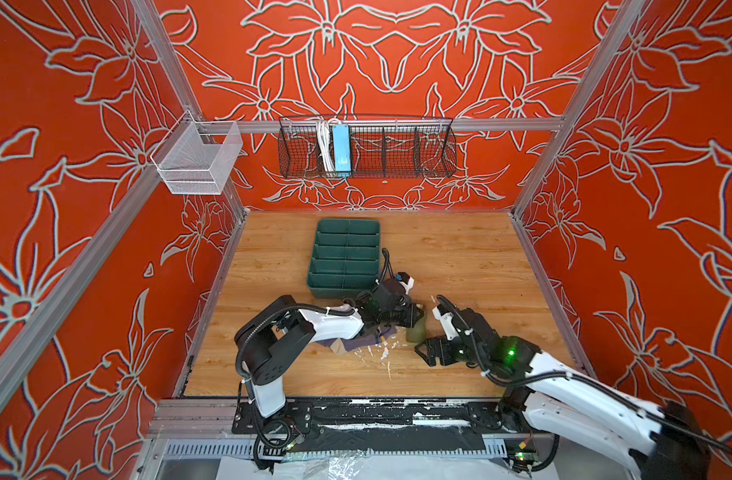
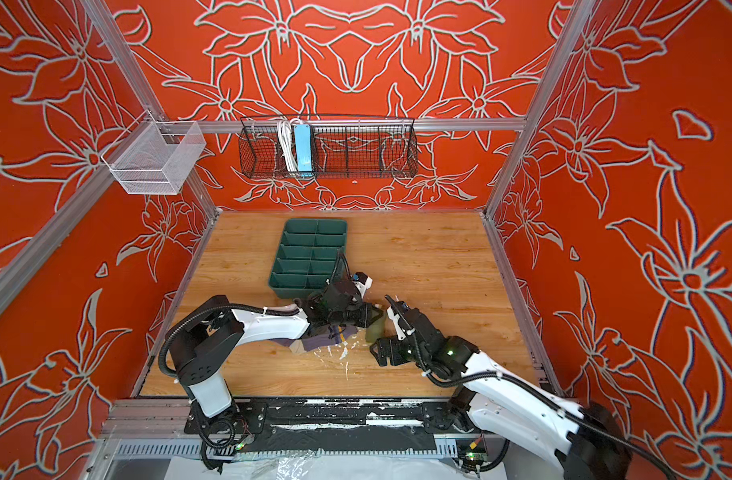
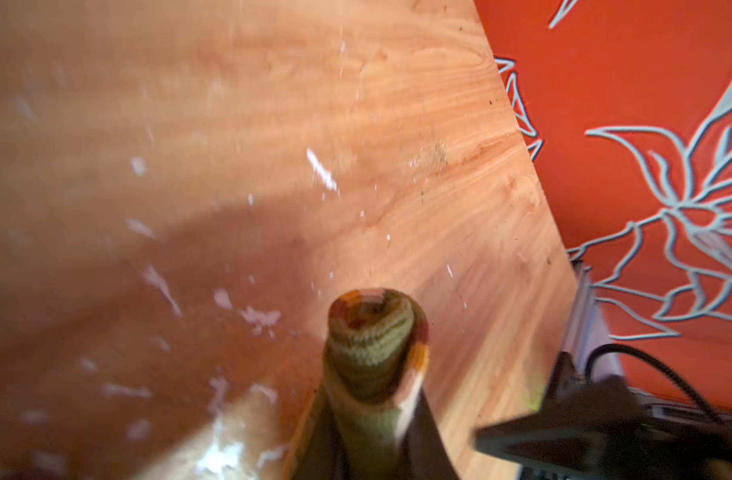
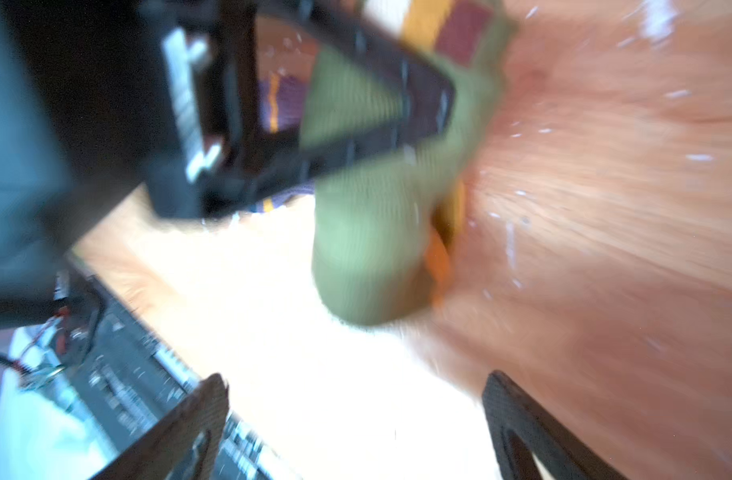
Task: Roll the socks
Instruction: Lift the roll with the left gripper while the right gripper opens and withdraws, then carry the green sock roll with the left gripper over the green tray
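Green sock rolled and pinched by the left gripper, right gripper empty beside it

The green sock (image 3: pixel 370 345) is wound into a tight roll and clamped near one end between the narrow fingers of the left gripper (image 1: pixel 416 315), just off the near right corner of the tray (image 1: pixel 326 291); whether its free end touches the table (image 1: pixel 459 257) I cannot tell. The purple sock (image 1: pixel 356 345) lies unrolled under the left arm, in front of the tray. The right gripper (image 4: pixel 356 419) has its fingers spread wide, with nothing between them, just beside the roll on the side away from the tray. The pinch probably needs to stay firm so the coils do not spring loose. The right fingers should come in low and slow to take only the outer cuff layer, clear of the purple sock
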Controlling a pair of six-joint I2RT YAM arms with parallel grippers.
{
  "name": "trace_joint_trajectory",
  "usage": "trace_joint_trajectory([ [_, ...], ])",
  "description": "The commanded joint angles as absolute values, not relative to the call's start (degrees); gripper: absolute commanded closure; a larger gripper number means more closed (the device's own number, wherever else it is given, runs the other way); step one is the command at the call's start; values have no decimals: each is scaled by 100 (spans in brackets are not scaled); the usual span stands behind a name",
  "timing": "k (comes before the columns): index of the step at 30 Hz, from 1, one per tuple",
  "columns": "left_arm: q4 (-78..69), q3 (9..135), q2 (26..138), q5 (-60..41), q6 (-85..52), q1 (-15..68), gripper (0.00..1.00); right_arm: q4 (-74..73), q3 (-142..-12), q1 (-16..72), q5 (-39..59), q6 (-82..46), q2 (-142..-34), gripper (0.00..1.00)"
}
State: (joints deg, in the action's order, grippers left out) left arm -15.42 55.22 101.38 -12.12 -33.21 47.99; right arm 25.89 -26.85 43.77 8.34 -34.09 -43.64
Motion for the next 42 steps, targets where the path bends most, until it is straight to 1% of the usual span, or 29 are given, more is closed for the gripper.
trace_joint_trajectory([
  [1,-720,5851,9996,-893,-2019,4716,100,3960,-2983,4230,230,-3632,-3716,2],
  [3,-520,6069,10066,-963,-1638,4720,100,4404,-3223,4012,-267,-3967,-3446,2],
  [5,-312,6289,10107,-1015,-1152,4760,100,4610,-3435,3705,-384,-4161,-3366,2],
  [7,-74,6518,10164,-1059,-567,4860,100,4690,-3640,3338,-325,-4242,-3407,2],
  [9,387,6811,10227,-843,222,5055,100,4702,-3879,3005,-250,-4273,-3513,2],
  [11,779,7070,10336,-692,955,5247,100,4664,-4117,2791,-233,-4224,-3633,2],
  [14,1092,7246,10471,-394,1665,5495,100,4600,-4428,2516,-197,-4102,-3836,2],
  [18,833,7057,10291,-115,1879,5591,100,4555,-4664,2144,-131,-3907,-3964,2],
  [20,662,6946,10041,-292,1839,5519,100,4550,-4719,1955,-65,-3851,-3943,2],
  [23,624,6941,9672,-982,1621,5248,100,4474,-4730,1678,130,-3815,-3898,2],
  [27,628,7067,9362,-2723,1079,4566,100,4173,-4596,1425,783,-3702,-3880,2],
  [31,251,7190,9274,-4701,164,3738,100,3537,-4245,1280,1911,-3384,-3828,2],
  [35,-927,7119,9371,-6312,-1152,3025,100,2382,-3781,1167,3400,-3285,-3743,2],
  [37,-1350,7140,9416,-6817,-1616,2823,100,1678,-3546,1151,4050,-3357,-3683,2],
  [39,-1670,7102,9377,-7103,-1876,2718,100,791,-3264,1152,4593,-3571,-3585,2],
  [40,-1627,7110,9331,-7109,-1866,2646,100,456,-3173,1162,4746,-3660,-3559,2],
  [42,-1264,7148,9212,-6946,-1661,2490,100,262,-3160,1152,4854,-3663,-3571,2],
])
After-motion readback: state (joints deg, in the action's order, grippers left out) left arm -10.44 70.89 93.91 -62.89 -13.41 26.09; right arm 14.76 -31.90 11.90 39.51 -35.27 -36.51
